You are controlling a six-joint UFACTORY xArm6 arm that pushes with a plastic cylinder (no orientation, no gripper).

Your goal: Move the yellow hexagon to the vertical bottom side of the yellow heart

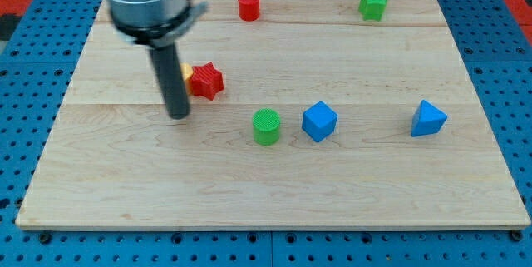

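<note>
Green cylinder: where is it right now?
The green cylinder sits at the board's centre, just left of the blue cube and to the lower right of the red star.

A pale, light-grained wooden board (pixel 274 175) lies on a blue pegboard surface (pixel 33 67) dotted with dark holes. At 12 o'clock on the board sits a red cylinder block (pixel 248 6); toward 1 o'clock, a green star-shaped block (pixel 373 5). At 9 o'clock a red star-shaped block (pixel 206 81) touches a sliver of yellow block (pixel 187 72), shape unclear. Centrally stand a ribbed green cylinder block (pixel 267 126) and a blue cube block (pixel 319 121); at 3 o'clock, a blue triangular block (pixel 428 119). The dark grey rod ends in my tip (pixel 179 116).
</note>
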